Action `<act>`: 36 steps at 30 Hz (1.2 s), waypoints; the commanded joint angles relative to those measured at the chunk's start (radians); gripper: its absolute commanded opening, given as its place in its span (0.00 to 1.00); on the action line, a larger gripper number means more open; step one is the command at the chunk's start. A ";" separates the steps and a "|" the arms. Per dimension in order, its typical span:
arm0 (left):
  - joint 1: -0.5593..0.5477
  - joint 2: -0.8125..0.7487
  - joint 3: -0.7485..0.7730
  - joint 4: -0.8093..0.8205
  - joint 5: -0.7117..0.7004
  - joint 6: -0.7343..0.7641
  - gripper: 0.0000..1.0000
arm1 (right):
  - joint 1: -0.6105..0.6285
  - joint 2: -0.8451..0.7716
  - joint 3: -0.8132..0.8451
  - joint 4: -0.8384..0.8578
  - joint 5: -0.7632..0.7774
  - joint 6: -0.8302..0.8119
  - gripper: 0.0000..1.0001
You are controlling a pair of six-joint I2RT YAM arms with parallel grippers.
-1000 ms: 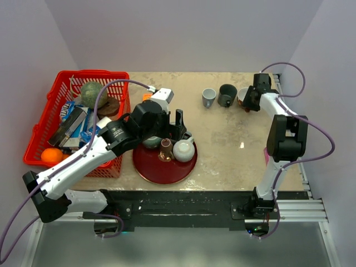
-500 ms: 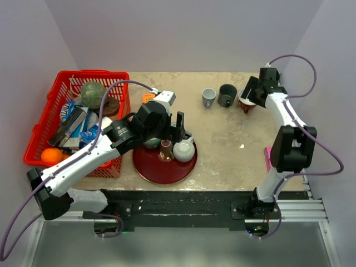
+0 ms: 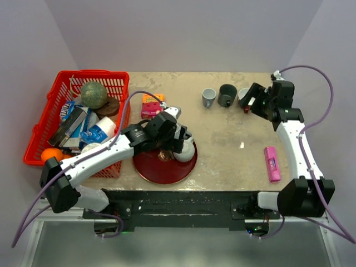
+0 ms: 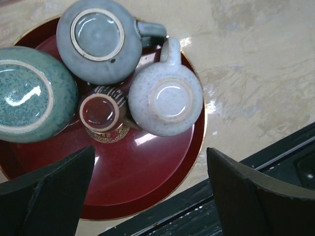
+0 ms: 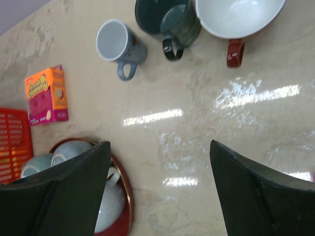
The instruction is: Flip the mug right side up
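the right gripper [image 5: 159,147] is hovering wide open, holding nothing, near the red-handled mug [image 5: 236,14], which is standing upright (rim up) beside the dark mug [image 5: 170,22]. the left gripper [image 4: 150,152] is hanging fully open and empty over upside-down cups [image 4: 165,101] on the red tray [image 4: 147,187].

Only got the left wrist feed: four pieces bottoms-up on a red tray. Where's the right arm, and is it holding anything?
Observer: The right gripper is open and empty, at the far right of the table, beside a red mug.
Operator: Is that mug flipped too?
Observer: No, it stands mouth up with its white inside showing, in a row with a dark green mug and a grey mug, both also mouth up.
Operator: Anything else loose on the table?
Observer: A pink item lies flat near the right edge, and an orange box sits just beyond the tray.
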 commanded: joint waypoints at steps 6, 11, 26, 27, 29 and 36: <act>0.011 -0.009 -0.118 0.007 -0.224 -0.359 0.98 | 0.024 -0.247 -0.258 0.035 -0.193 0.075 0.85; 0.028 0.012 -0.142 0.045 -0.255 -0.460 0.97 | 0.026 -0.263 -0.270 -0.016 -0.199 0.044 0.84; 0.066 0.197 -0.060 0.058 -0.339 -0.603 0.95 | 0.026 -0.262 -0.253 -0.073 -0.200 -0.025 0.84; 0.065 0.210 -0.057 0.058 -0.341 -0.602 0.93 | 0.026 -0.261 -0.252 -0.074 -0.200 -0.027 0.84; 0.068 0.222 -0.059 0.058 -0.338 -0.602 0.89 | 0.026 -0.253 -0.253 -0.070 -0.205 -0.028 0.84; 0.071 0.247 -0.073 0.047 -0.318 -0.605 0.81 | 0.025 -0.254 -0.264 -0.065 -0.205 -0.025 0.84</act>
